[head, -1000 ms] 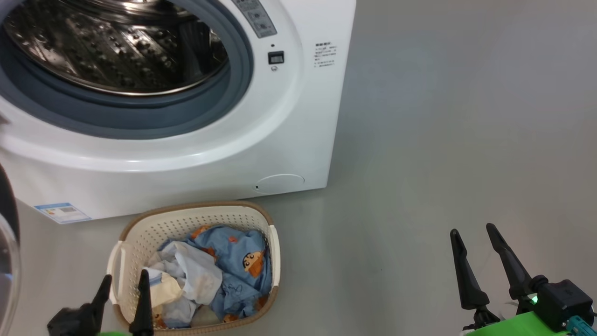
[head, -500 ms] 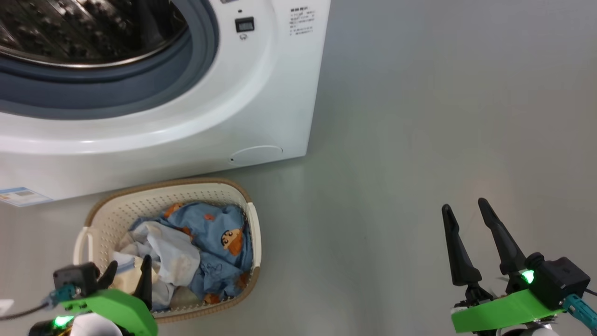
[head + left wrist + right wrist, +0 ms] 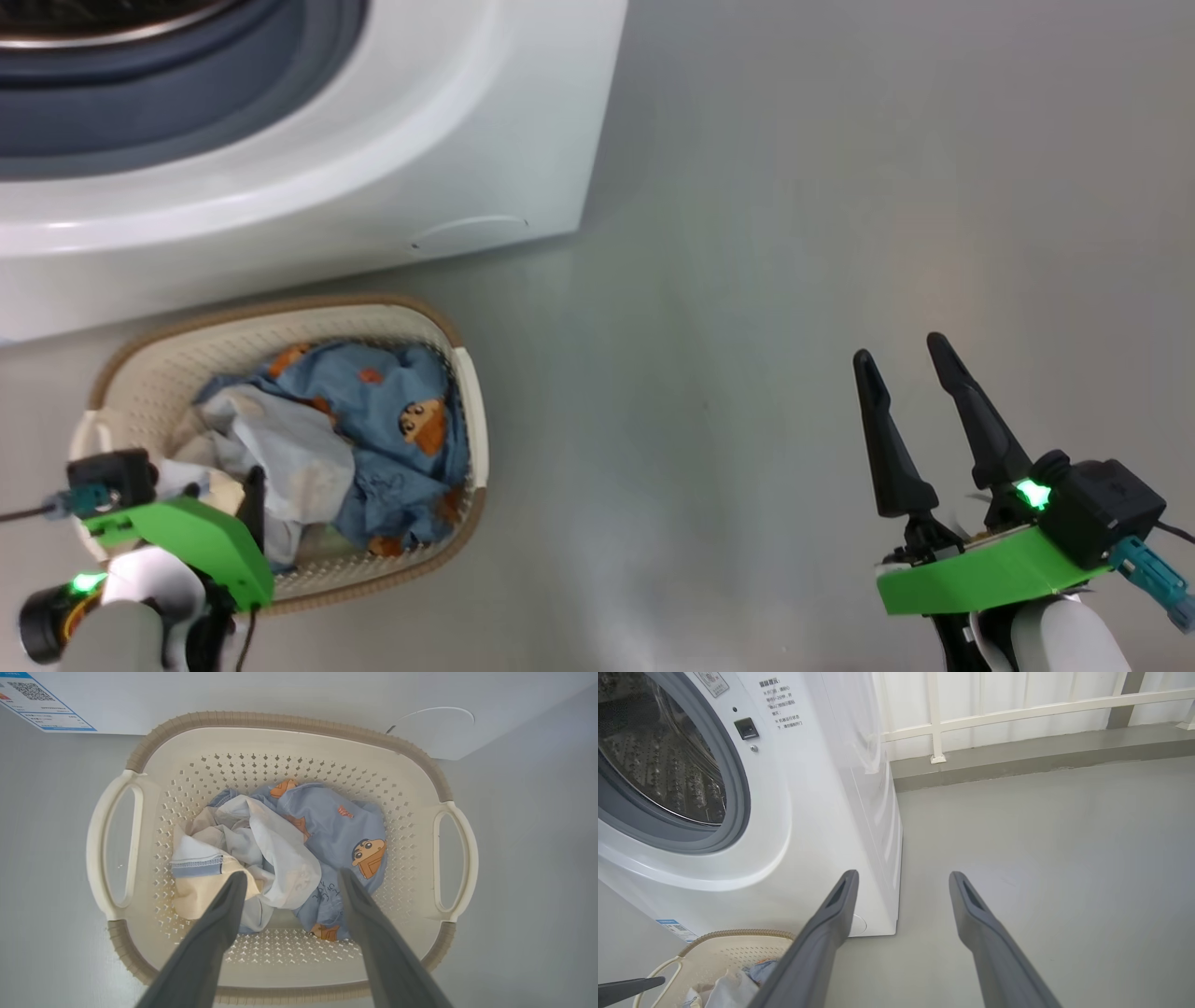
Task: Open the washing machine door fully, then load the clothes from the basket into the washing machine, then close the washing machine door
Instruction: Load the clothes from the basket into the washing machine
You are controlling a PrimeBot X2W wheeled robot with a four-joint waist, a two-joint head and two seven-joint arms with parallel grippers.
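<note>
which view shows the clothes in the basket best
Left wrist view: it looks straight down on nearly the whole pile of clothes in the basket. Head view: partly behind the left gripper. Right wrist view: a corner.

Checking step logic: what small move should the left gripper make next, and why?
Probably lower the open left gripper straight onto the light-blue cartoon-print clothes: its fingers hang apart above the pile in the cream perforated basket, gripping nothing, and the white washing machine stands open.
</note>
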